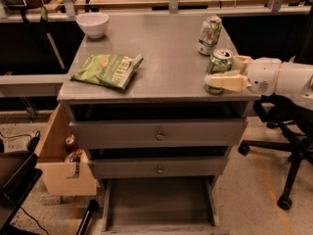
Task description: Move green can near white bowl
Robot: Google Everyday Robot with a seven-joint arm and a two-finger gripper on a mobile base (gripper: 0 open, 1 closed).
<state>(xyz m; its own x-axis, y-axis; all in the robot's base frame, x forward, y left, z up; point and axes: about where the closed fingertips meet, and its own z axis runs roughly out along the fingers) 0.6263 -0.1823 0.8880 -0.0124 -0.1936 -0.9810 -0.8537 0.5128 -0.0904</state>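
Observation:
The green can stands upright near the right front edge of the grey table. My gripper comes in from the right and straddles the can. One cream finger lies across the can's front and the other sits behind it. The jaws look open around the can, and the can rests on the table. The white bowl stands at the far left corner of the table, well apart from the can.
A paler can stands just behind the green can. A flat green chip bag lies front left. The bottom drawer is pulled out. A cardboard box sits at the left and an office chair at the right.

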